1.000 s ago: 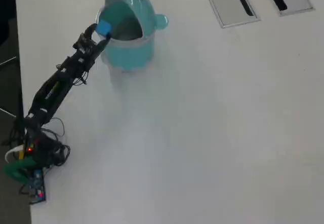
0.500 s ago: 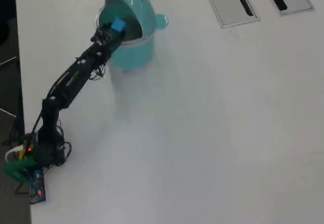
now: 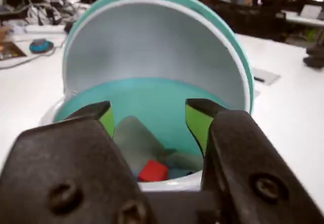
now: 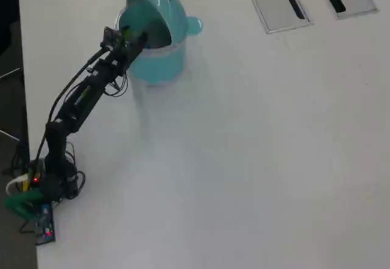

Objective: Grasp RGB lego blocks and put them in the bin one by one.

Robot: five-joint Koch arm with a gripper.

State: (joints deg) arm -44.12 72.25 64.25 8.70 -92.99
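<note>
In the wrist view the gripper [image 3: 149, 120] hangs over the bin's [image 3: 152, 57] mouth, jaws apart and empty, so a released piece falls inside; a red block [image 3: 153, 171] lies at its bottom, lower centre.

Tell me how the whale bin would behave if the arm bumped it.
The bin looks like thin, hollow plastic, so it is probably light and would slide on the smooth white table. Its tall domed hood may make it tip if struck high. The open hand hangs over its mouth, so a rim knock seems the likeliest contact.
</note>
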